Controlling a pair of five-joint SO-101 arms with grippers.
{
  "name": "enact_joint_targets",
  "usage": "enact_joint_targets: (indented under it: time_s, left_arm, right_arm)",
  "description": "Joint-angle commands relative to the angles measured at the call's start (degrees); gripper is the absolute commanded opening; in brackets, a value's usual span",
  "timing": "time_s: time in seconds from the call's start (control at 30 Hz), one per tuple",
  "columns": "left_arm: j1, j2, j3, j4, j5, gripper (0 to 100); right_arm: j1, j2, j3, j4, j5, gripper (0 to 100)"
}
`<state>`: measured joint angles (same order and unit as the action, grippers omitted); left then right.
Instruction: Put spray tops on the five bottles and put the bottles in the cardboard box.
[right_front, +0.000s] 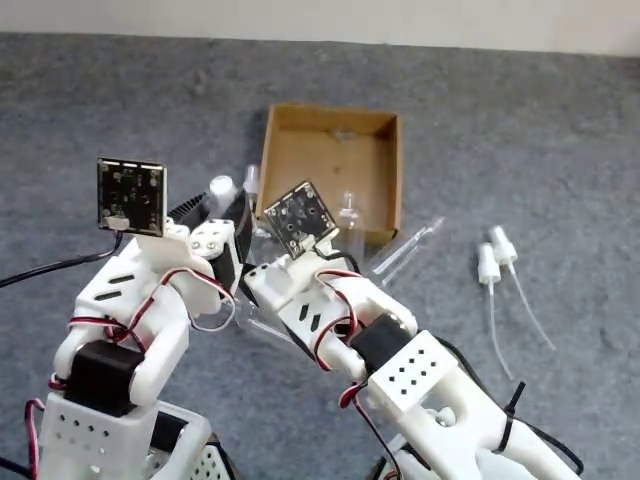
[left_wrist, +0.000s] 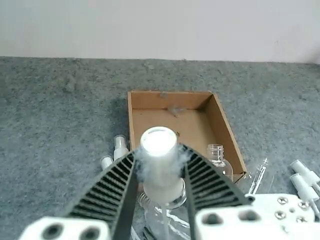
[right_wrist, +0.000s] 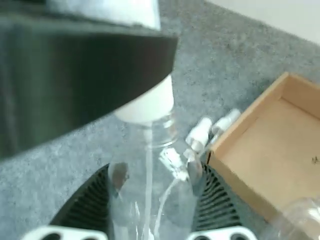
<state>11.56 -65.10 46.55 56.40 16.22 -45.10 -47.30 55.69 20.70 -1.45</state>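
The left gripper (left_wrist: 158, 152) clamped a white spray top (left_wrist: 159, 142) onto the neck of a clear bottle (right_wrist: 150, 200). The right gripper (right_wrist: 155, 175) gripped the bottle upright mid-table, apparently steadying it for capping, beside the cardboard box (right_front: 325, 160).

Bright, even light throughout (shadows barely show), with glare blowing out the spray top (left_wrist: 159, 142).

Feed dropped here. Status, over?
Left end effector shut on spray top. Right end effector shut on bottle. Top on bottle neck. Second bottle upright at box near wall.
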Motion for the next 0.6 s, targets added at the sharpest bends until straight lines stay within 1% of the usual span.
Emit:
enact_joint_targets:
  time_s: [0.0, 0.17, 0.23, 0.33, 0.5, 0.57]
  left_arm:
    - [1.3, 0.7, 0.2, 2.0, -1.0, 1]
    - [1.6, 0.7, -0.1, 1.8, -1.0, 1]
    - [1.7, 0.7, -0.7, 2.0, -1.0, 1]
    - [1.7, 0.7, -1.6, 2.0, -1.0, 1]
    - [1.7, 1.1, -1.5, 2.1, -1.1, 1]
    - [1.8, 1.1, -1.5, 2.1, -2.6, 1]
  right_arm:
    - [1.5, -2.3, -0.8, -6.0, -0.5, 0.4]
    - [1.5, -2.3, 0.5, -6.2, -0.4, 0.4]
    - [1.4, -2.3, 0.7, -6.5, 1.8, 0.4]
    - [0.0, -2.3, 1.3, -10.1, 4.1, 0.4]
    - [0.0, -2.3, 2.4, -10.5, 4.6, 0.4]
    - [0.0, -2.3, 2.6, -10.7, 4.7, 0.4]
